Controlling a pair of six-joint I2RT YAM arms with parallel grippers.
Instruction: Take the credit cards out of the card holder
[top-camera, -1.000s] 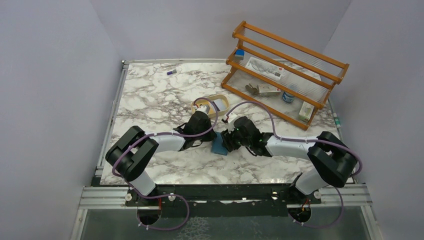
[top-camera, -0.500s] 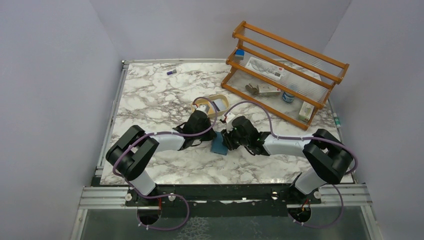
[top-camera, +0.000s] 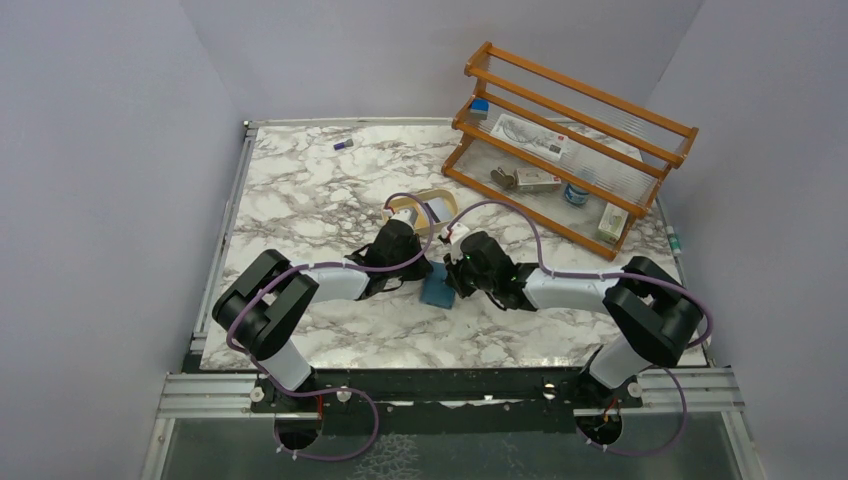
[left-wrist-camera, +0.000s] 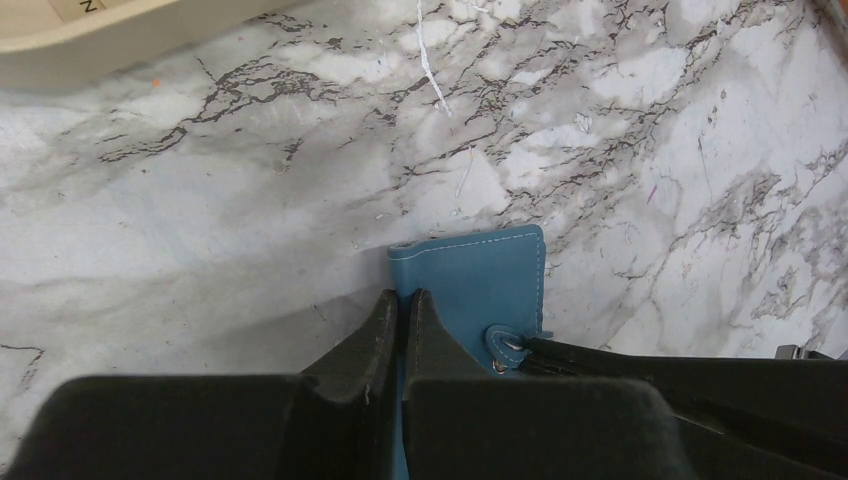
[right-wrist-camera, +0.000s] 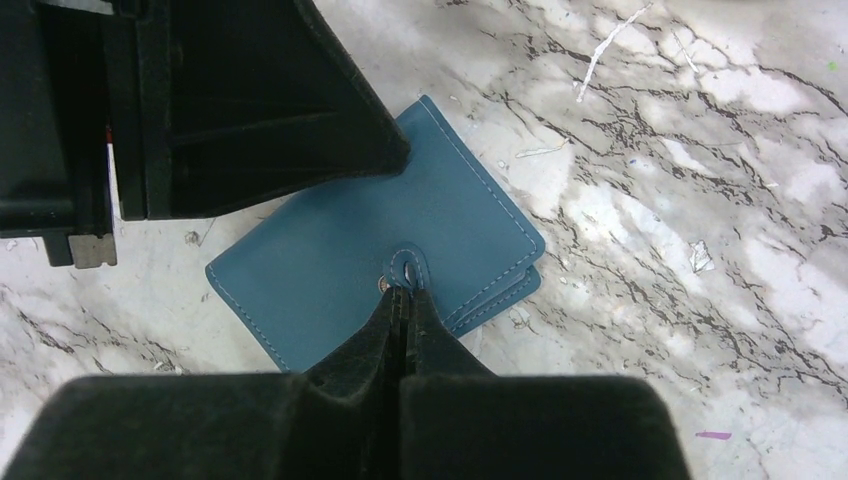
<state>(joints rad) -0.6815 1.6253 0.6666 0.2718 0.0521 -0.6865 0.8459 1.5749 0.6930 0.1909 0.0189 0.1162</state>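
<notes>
The card holder (top-camera: 437, 292), a teal-blue wallet, lies folded shut on the marble between the two arms. Its snap tab (right-wrist-camera: 404, 268) sits on the top face. My right gripper (right-wrist-camera: 404, 290) is shut with its tips pinching that tab. My left gripper (left-wrist-camera: 402, 296) is shut too, and its tips pinch the card holder (left-wrist-camera: 480, 280) at the opposite edge. In the right wrist view the left arm's fingers (right-wrist-camera: 300, 130) show as a dark wedge over the card holder (right-wrist-camera: 320, 270). The credit cards are hidden.
A tan oval tray (top-camera: 441, 196) stands just behind the grippers; its rim (left-wrist-camera: 100, 45) also shows in the left wrist view. A wooden rack (top-camera: 570, 150) with small items fills the back right. A small purple object (top-camera: 343, 145) lies at the back left.
The right gripper has closed from partly open onto the snap tab and shifted slightly left toward the wallet. The left arm and the wallet have stayed put.
</notes>
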